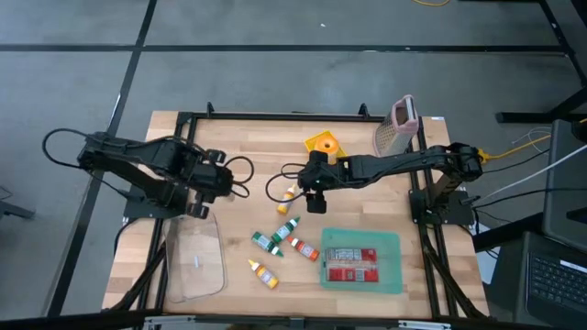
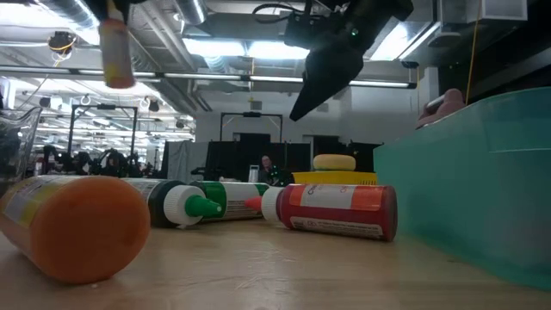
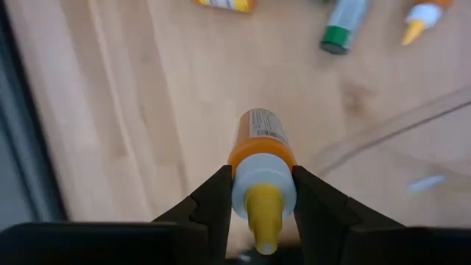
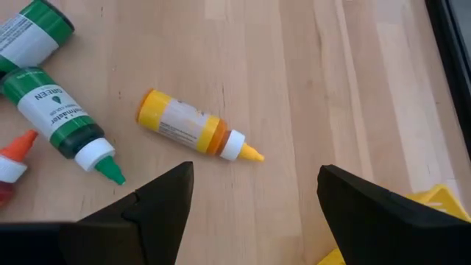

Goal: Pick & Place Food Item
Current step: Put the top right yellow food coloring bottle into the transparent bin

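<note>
An orange squeeze bottle (image 3: 257, 136) with a white collar and a yellow nozzle hangs above the table's left side, and my left gripper (image 3: 261, 202) is shut on it. In the low view the bottle (image 2: 116, 52) shows high up, clear of the table. My right gripper (image 4: 254, 177) stands open above the table's middle (image 1: 316, 197). Just below it a small yellow bottle (image 4: 195, 132) lies on its side. Green bottles (image 4: 62, 114), a red one (image 1: 304, 248) and another yellow one (image 1: 263, 272) also lie on the wood. My left gripper pinches the bottle's white collar (image 3: 263, 184) between its two fingers, one on each side, just below the nozzle. The fingers come from above, pointing steeply down. The bottle hangs below them, nozzle up and base down, lifted clear of the table.
A clear plastic tray (image 1: 197, 261) lies at the near left, below my left gripper. A teal bin (image 1: 390, 266) holding a red packet stands at the near right. A yellow piece (image 1: 323, 143) and a pink and white object (image 1: 399, 128) sit at the far side.
</note>
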### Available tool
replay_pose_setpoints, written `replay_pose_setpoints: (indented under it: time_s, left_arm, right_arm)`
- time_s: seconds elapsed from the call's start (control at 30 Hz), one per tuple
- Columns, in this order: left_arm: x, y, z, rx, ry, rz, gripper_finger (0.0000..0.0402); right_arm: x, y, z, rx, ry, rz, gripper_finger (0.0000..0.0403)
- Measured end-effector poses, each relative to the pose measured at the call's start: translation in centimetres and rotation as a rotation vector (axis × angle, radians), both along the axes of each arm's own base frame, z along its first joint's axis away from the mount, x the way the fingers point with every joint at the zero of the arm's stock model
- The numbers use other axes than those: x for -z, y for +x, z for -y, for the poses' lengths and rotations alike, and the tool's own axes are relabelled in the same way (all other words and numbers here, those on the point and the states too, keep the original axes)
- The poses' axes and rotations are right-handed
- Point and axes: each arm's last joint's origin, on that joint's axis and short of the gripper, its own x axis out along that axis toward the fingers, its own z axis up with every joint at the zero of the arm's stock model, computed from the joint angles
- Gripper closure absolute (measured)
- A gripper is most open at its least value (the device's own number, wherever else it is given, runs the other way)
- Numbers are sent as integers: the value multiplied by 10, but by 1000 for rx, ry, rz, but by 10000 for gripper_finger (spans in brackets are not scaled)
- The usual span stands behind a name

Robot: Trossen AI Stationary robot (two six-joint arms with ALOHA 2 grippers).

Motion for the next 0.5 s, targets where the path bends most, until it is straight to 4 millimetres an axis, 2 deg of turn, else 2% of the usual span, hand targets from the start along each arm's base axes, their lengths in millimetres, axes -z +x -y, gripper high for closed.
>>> replay_pose_setpoints:
  time_s: [0.2, 0.5]
  left_arm:
    - [4, -10, 14, -55, -85, -82, 286]
    - [6, -20, 42, -79, -166, -106, 286]
  right_arm:
    - [0, 1, 0, 2, 4, 8, 117]
    - [-1, 2, -1, 1, 37, 24, 117]
